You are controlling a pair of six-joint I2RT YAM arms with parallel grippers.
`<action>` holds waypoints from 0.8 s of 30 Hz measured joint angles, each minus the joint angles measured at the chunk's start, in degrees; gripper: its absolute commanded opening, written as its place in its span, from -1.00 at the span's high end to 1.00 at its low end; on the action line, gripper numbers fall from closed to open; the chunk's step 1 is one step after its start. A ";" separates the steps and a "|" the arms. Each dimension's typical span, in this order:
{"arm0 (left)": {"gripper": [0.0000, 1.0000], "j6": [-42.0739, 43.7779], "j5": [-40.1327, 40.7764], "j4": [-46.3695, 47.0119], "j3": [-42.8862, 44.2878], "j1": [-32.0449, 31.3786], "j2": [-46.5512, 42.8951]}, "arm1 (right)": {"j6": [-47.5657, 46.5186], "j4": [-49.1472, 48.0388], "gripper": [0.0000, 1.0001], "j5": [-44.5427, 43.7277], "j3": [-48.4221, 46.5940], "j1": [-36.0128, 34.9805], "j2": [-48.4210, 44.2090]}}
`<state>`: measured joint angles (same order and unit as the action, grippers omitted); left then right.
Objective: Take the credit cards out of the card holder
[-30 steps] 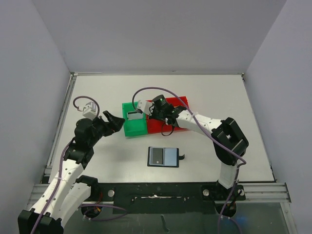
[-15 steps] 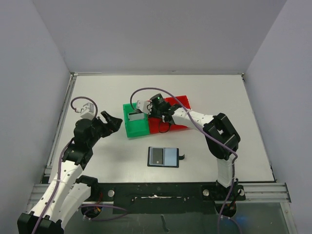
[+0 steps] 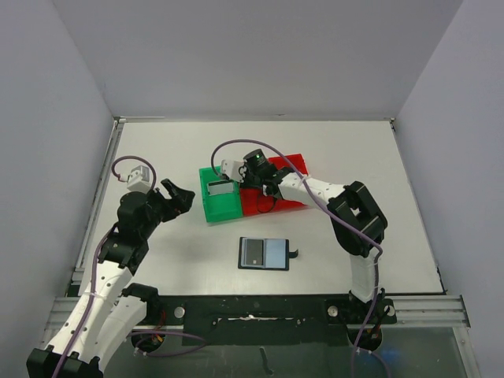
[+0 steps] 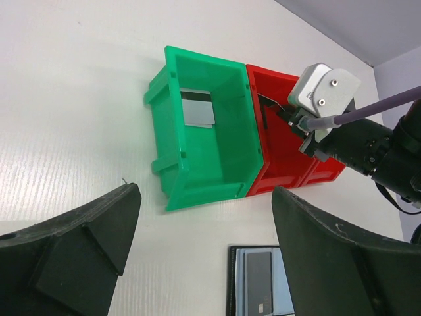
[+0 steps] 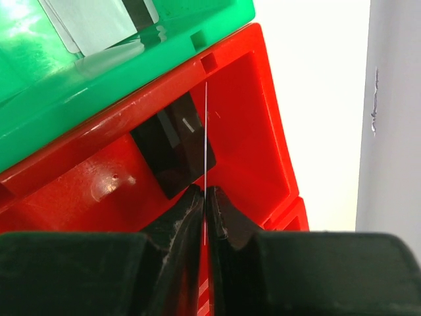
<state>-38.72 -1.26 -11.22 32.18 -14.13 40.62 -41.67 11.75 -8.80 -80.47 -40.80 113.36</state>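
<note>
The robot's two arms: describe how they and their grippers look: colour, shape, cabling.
The left arm and right arm have white links and black joints. A purple-grey cable loops along each. A pale grey camera box sits at each wrist. The left gripper and right gripper have black wedge-shaped fingers.

The top camera looks steeply down from high over the near edge of the table (image 3: 354, 157), far enough off to hold it whole, with the green bin (image 3: 219, 195) near its middle. The left wrist camera faces the green bin from its left at middling range, sharing it, the red bin (image 3: 293, 164) and the card holder (image 3: 264, 253) with the top view. The right wrist camera hangs very close over the red bin, catching only the green bin's edge.
</note>
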 measured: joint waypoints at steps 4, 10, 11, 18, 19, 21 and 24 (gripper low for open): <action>-0.64 0.17 -0.02 -0.42 0.02 0.00 0.00 | -0.20 -0.96 0.85 0.44 0.00 0.02 0.00; -0.64 0.55 -0.07 -1.18 0.50 0.00 -0.11 | -1.22 -1.88 0.83 0.48 0.09 0.48 0.00; -0.64 0.63 -0.07 -1.31 0.74 0.00 -0.20 | -1.36 -2.01 0.83 0.46 0.09 0.59 0.00; -0.64 1.07 -0.31 -1.62 1.27 0.00 -0.44 | -2.56 -1.88 0.82 0.48 0.09 0.70 0.15; -0.64 1.11 -0.39 -1.66 1.31 0.00 -0.44 | -2.73 -1.86 0.81 0.46 0.09 0.70 0.39; -0.64 1.33 -0.52 -1.68 1.31 0.00 -0.44 | -2.91 -1.77 0.78 0.52 0.09 0.66 1.03; -0.64 1.53 -0.76 -1.70 1.31 0.00 -0.44 | -3.04 -1.36 0.73 0.61 0.09 0.63 2.25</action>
<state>-37.19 -2.02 -12.93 33.50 -14.13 40.18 -44.71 10.39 -8.19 -80.38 -40.16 115.61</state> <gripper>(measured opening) 0.798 0.109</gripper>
